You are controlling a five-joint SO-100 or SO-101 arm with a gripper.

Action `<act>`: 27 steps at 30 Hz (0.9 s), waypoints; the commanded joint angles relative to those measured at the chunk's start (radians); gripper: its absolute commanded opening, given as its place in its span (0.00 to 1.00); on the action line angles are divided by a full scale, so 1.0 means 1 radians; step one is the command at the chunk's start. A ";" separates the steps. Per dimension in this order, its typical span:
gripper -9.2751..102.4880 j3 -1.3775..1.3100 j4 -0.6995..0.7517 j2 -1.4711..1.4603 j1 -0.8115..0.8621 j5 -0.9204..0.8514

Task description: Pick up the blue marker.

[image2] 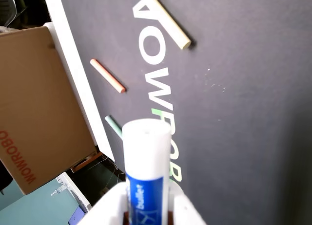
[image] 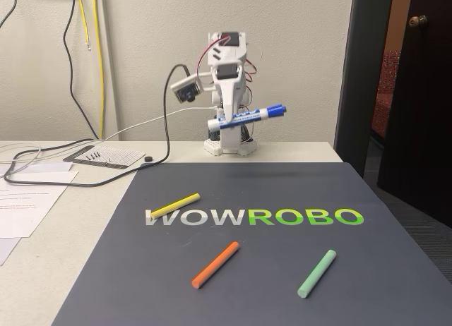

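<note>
Holding the blue marker (image: pixel 247 117) up in the air, the gripper (image: pixel 224 120) is clamped on its labelled barrel. Marker lies nearly flat, blue cap pointing to 3 o'clock w/ a little tilt up, high over the dark mat (image: pixel 282 284) in the fixed view.

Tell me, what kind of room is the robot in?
Probably an office or a hobby workroom. Cables hang down the plain wall, papers lie on the desk, and a dark door stands open at the right. The hand holds the blue marker above a WOWROBO mat.
</note>
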 commanded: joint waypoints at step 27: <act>0.08 0.388 -0.198 0.394 0.011 -0.075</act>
